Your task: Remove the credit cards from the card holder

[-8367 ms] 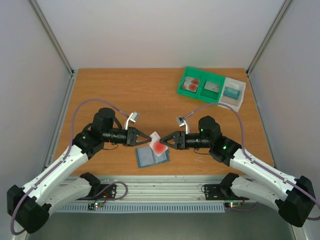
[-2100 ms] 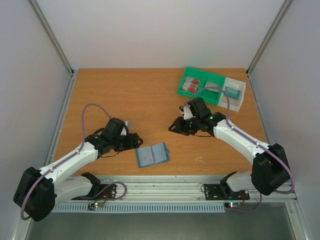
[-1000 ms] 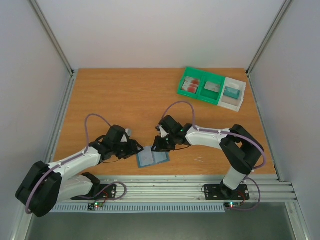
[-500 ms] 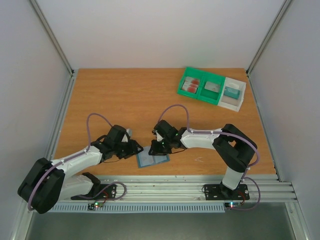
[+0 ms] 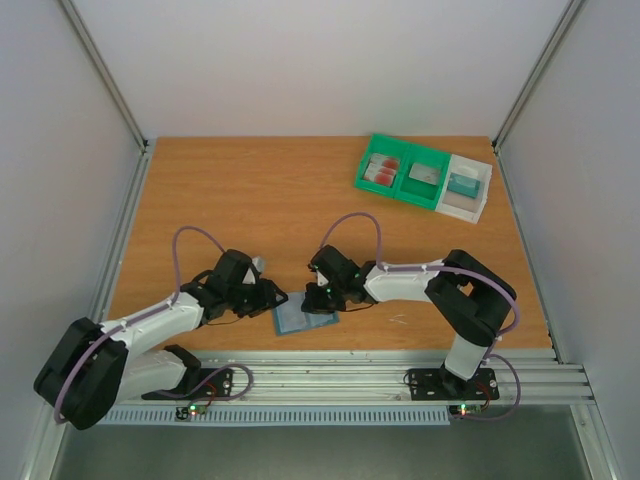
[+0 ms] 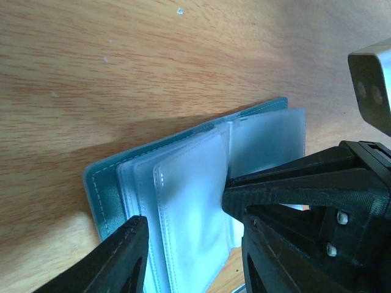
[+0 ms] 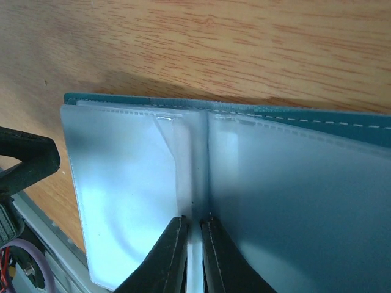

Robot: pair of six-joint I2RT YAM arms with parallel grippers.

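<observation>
The right tool (image 7: pixel 194 241) has its tips pinched almost together. A sliver of clear sleeve sits between them, right at the centre fold of the card holder (image 5: pixel 305 320). The left tool (image 6: pixel 189 250) stands partly open at the holder's left end, its tips astride the sleeve edges; I cannot tell whether it grips anything. The holder lies opened flat on the table (image 5: pixel 250 200), close to the near edge and between the two tools. It is blue-teal with pale stitching along its border, and its inner sleeves are clear, glossy plastic, slightly fanned. Well apart, at the far right, red credit cards (image 5: pixel 381 170) lie in the left compartment of a green tray (image 5: pixel 410 147).
</observation>
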